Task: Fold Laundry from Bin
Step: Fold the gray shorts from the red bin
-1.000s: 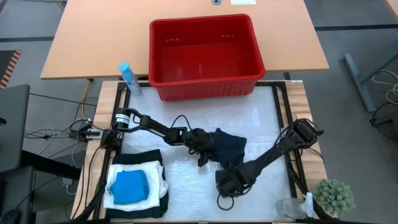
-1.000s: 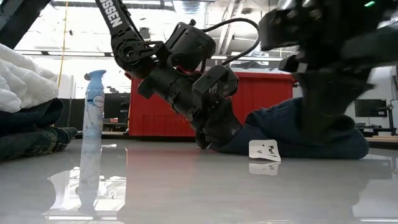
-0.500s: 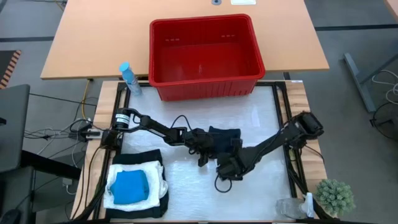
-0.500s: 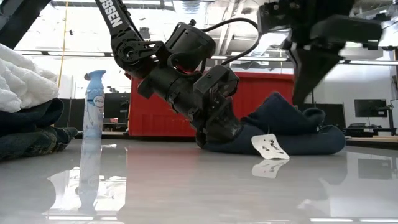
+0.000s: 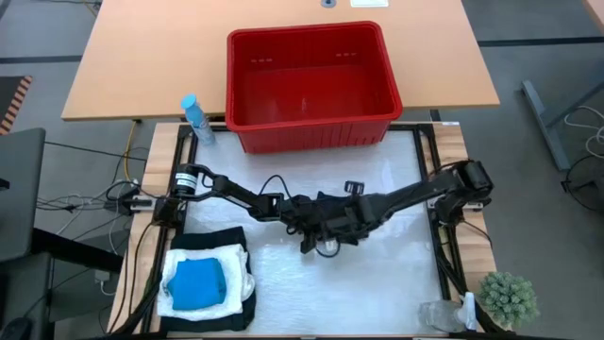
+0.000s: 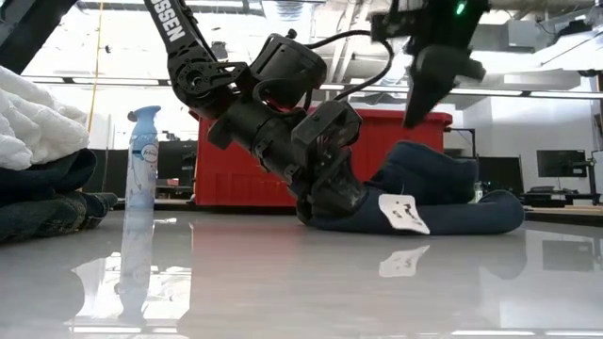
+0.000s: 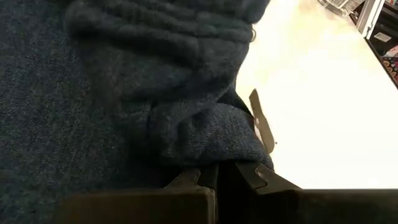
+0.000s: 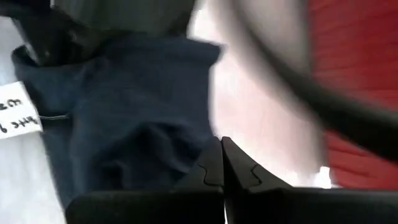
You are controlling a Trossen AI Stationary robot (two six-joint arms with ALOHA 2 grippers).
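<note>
A: Where is the dark blue garment (image 5: 332, 215) found?

B: It is laid in a bunched heap on the middle of the tabletop (image 5: 396, 283), in front of the red bin (image 5: 310, 85). A white tag (image 6: 403, 213) is seen on its near side.

A: How is the left gripper (image 6: 318, 202) held?

B: Its fingers are pressed together, and an edge of the dark blue garment is pinched between them, low on the tabletop.

A: And the right gripper (image 6: 415, 113)?

B: Its fingers are pressed together too. It is raised above the garment, and nothing is held in it.

A: Where is the other laundry kept?

B: A stack is piled at the near left corner: a bright blue piece (image 5: 196, 282) on a white one (image 5: 236, 274), on black cloth (image 5: 215, 236). A spray bottle (image 5: 196, 118) is stood left of the bin.
</note>
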